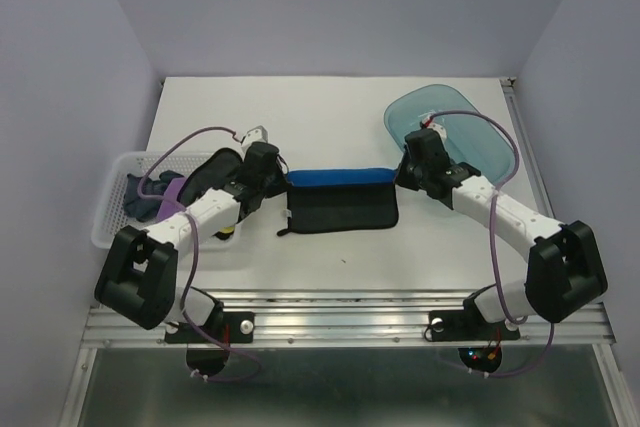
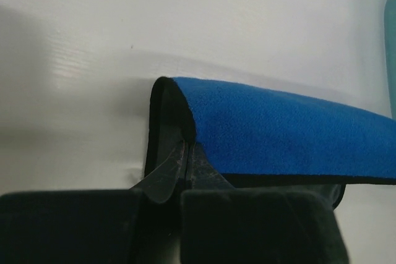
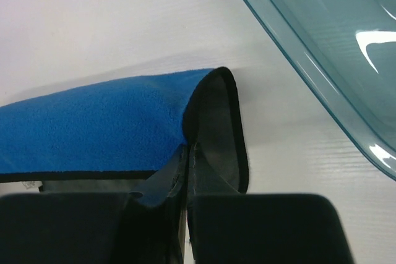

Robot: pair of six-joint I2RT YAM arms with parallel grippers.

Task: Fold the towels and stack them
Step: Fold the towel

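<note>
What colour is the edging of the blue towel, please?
Black edging, best seen in the left wrist view.

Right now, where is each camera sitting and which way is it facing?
Top external: above and behind the arms, looking down at the table; both arms, basket and tray show.
Left wrist: on the left arm, facing the blue towel corner pinched by the left gripper.
Right wrist: on the right arm, the right gripper pinching the opposite corner, tray beside.
Both wrist views share the blue towel.
</note>
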